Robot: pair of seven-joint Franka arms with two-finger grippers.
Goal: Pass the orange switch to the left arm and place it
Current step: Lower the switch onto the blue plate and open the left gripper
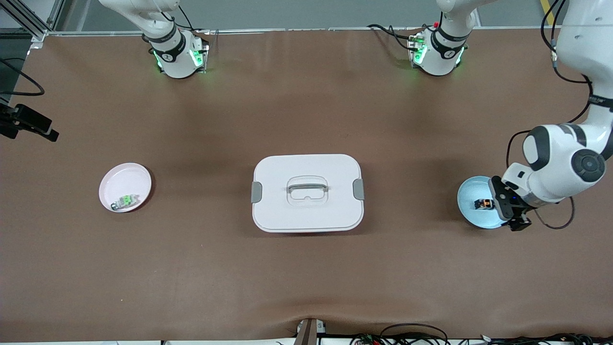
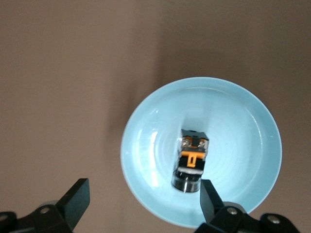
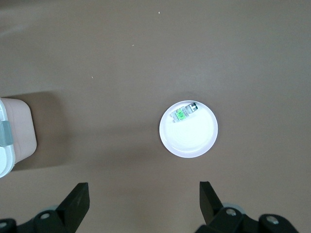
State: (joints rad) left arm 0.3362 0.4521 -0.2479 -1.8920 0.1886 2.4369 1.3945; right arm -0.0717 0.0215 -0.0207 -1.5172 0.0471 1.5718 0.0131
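Two round plates sit at the two ends of the desk [image 1: 306, 278], whose brown covering looks matte and slightly wrinkled along the edge nearest the front camera. We see the orange switch [image 2: 191, 159] lying in the pale blue plate [image 1: 468, 191] toward the left arm's end: a small black blocky part with an orange patch, two screws on top and a rounded metallic end. The plate is glossy, with faint concentric rings in its floor.

The left gripper [image 1: 508, 207] hangs over the rim of that blue plate. In the left wrist view we see its black fingers [image 2: 77, 198] spread wide, with the switch apart from both and nothing pinched.

The box [image 1: 307, 192] stands mid-desk between the plates, a smooth white rounded rectangle with a grey clip at each end and a recessed handle in its lid.

Toward the right arm's end lies a pale pink plate [image 1: 125, 187], shallow and smooth, holding a small green-and-grey component [image 1: 125, 201] near its rim.

The right gripper [image 3: 143, 199] appears in its own wrist view and at the left edge of the front view, high over the desk with its fingers spread and empty; that arm waits.
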